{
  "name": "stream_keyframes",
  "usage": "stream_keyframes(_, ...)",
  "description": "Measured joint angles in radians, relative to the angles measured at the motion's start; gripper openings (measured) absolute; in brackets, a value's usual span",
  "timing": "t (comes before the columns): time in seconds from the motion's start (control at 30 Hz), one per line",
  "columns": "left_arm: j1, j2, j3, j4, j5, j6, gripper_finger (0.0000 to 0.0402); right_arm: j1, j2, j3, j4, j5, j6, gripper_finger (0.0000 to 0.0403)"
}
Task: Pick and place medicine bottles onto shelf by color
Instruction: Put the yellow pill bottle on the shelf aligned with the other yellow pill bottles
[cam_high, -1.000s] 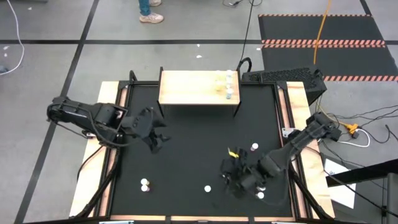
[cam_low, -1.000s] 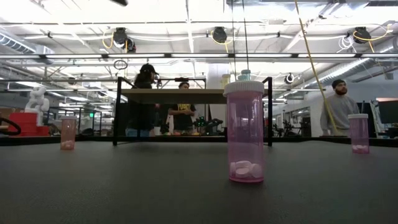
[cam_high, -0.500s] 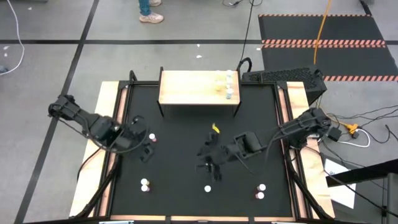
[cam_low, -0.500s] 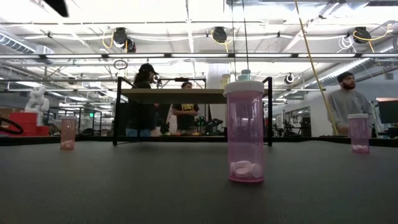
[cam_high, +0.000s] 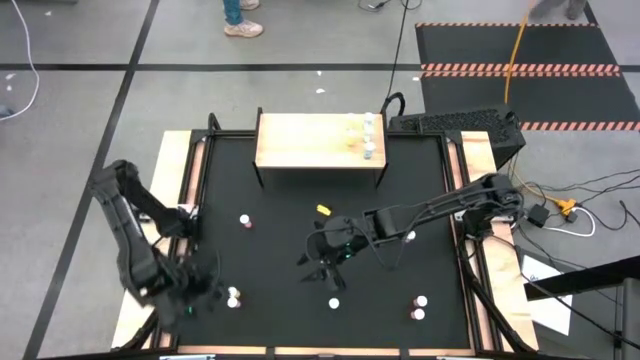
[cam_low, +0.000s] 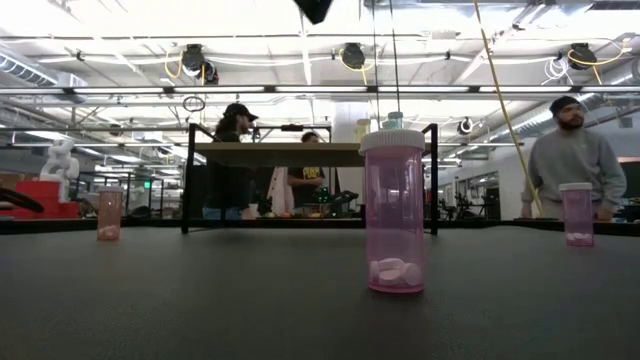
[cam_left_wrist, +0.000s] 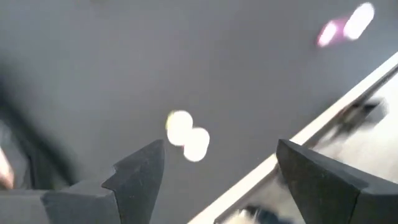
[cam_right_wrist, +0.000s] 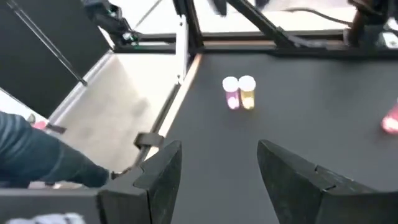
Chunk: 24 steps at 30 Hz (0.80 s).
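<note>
High view: you're looking at the shelf (cam_high: 318, 141) standing at the far edge of the black mat (cam_high: 290, 215), carrying several medicine bottles (cam_high: 366, 135) clustered toward its right end. Your left gripper (cam_high: 190, 290) is sitting low at the near-left corner of the mat, just beside a pair of bottles (cam_high: 233, 297); your right gripper (cam_high: 322, 252) is hanging over mid-mat. More bottles are standing loose: one (cam_high: 245, 220) left of centre, one (cam_high: 334, 303) near the front, two (cam_high: 419, 306) at the near right. Low view: you're getting a pink bottle (cam_low: 393, 211) up close with pills in its bottom, smaller pink ones at far left (cam_low: 109, 213) and far right (cam_low: 576, 213), the shelf's legs behind, and people (cam_low: 572, 160) standing in the room beyond. Left wrist view: your left fingers (cam_left_wrist: 138, 173) are standing wide apart with nothing between them, two white caps (cam_left_wrist: 188, 135) showing blurred on the mat ahead. Right wrist view: your right fingers (cam_right_wrist: 163, 167) are spread and empty too, pointing toward a pink and a yellow bottle (cam_right_wrist: 239, 93) standing touching near the mat's edge.
</note>
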Motion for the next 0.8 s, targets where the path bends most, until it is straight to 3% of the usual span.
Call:
stream_keyframes(0.2, -0.105, 0.077, -0.001, 0.082, 0.182, -0.033, 0.0310, -0.025, 0.114, 0.107, 0.075, -0.028, -0.013, 0.0204)
stream_keyframes(0.4, -0.179, 0.103, -0.001, 0.111, 0.217, -0.073, 0.0310, -0.040, 0.293, 0.314, 0.081, -0.069, -0.048, 0.0203)
stream_keyframes(0.6, -0.223, 0.130, -0.001, 0.106, 0.098, -0.023, 0.0310, -0.038, 0.489, 0.529, 0.120, -0.067, -0.114, 0.0203)
stream_keyframes(0.8, -0.240, 0.189, -0.002, 0.044, -0.057, 0.047, 0.0310, -0.040, 0.630, 0.579, 0.349, -0.063, -0.160, 0.0205)
